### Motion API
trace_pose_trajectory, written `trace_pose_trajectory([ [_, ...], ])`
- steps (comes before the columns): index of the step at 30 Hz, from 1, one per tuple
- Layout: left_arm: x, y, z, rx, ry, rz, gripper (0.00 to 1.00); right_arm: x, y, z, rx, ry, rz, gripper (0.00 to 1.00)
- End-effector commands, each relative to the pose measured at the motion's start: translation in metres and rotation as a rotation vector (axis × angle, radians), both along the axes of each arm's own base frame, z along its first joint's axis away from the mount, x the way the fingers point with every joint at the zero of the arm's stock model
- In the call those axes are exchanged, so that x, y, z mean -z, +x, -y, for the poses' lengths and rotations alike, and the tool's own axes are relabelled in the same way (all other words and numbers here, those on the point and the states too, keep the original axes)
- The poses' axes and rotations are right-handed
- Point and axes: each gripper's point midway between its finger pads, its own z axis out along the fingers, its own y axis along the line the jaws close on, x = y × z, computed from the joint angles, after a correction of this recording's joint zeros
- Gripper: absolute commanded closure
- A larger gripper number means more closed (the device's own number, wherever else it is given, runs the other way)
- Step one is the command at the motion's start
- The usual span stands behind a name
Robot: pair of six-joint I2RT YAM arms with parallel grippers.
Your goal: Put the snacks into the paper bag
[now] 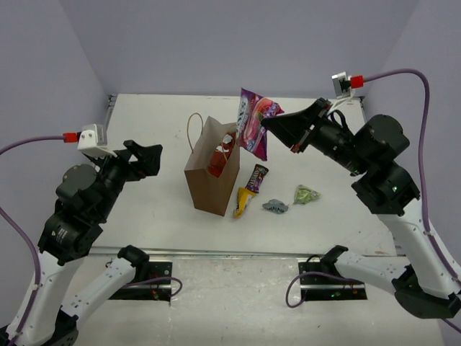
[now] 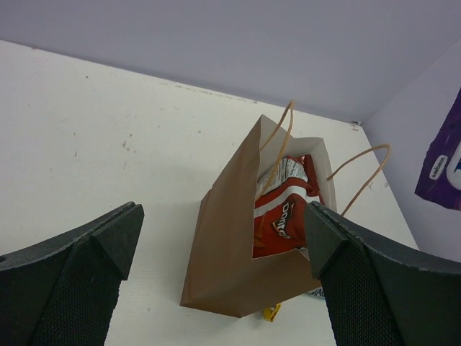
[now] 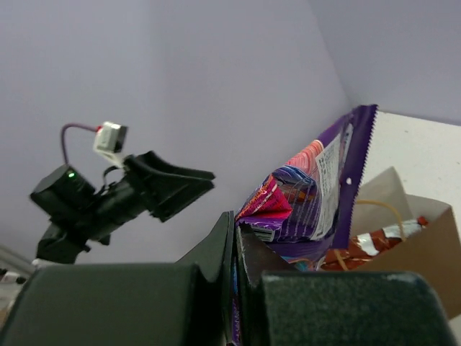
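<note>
Top external: I count six snacks. One glossy magenta pouch (image 1: 252,124) hangs at upper centre, just above and right of the bag's mouth, pinched by the right gripper (image 1: 268,124). One red chip bag (image 1: 218,157) sits inside the single brown paper bag (image 1: 209,184), which stands upright at centre. Four packets lie on the white table (image 1: 144,223) to the bag's right: a dark purple bar (image 1: 257,175), a yellow wrapper (image 1: 242,203), a crinkled grey wrapper (image 1: 274,206) and a green wrapper (image 1: 306,194). My left gripper (image 1: 148,155) hangs left of the bag, jaws apart and empty.

Left wrist: two black fingers (image 2: 86,267) with ribbed pads fill the lower corners, spread wide, with nothing between them. The kraft bag stands beyond, flat-sided and pale inside, with two thin loop handles and the crumpled red bag inside.

Right wrist: the jaws are closed tight on the pouch's lower part. Its zigzag-cut edge faces right. The bag's open top is at lower right.
</note>
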Motion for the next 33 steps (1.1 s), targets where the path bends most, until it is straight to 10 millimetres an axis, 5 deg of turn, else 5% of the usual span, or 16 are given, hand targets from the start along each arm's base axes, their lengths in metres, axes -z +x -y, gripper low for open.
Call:
trace_pose_trajectory([
  [1,-0.001,0.002,0.004,0.015,-0.006,0.008,0.00,-0.045,-0.028,-0.005,-0.076,0.029,0.146,1.00],
  [7,-0.002,0.003,0.004,0.014,-0.005,0.012,0.00,-0.043,-0.035,-0.043,-0.204,0.024,0.119,1.00],
  [11,0.000,0.004,0.005,0.012,-0.002,0.006,0.00,-0.013,-0.015,-0.080,-0.239,-0.027,0.059,1.00],
  [18,-0.001,0.001,0.001,0.006,-0.004,0.016,0.00,0.013,0.001,-0.112,-0.262,-0.055,0.009,1.00],
  [28,0.002,0.000,0.000,-0.001,0.003,0.012,0.00,0.055,0.018,-0.117,-0.177,-0.053,-0.096,1.00],
  [33,0.003,0.001,0.000,0.000,0.003,0.008,0.00,0.057,0.001,-0.110,-0.148,0.008,-0.064,1.00],
])
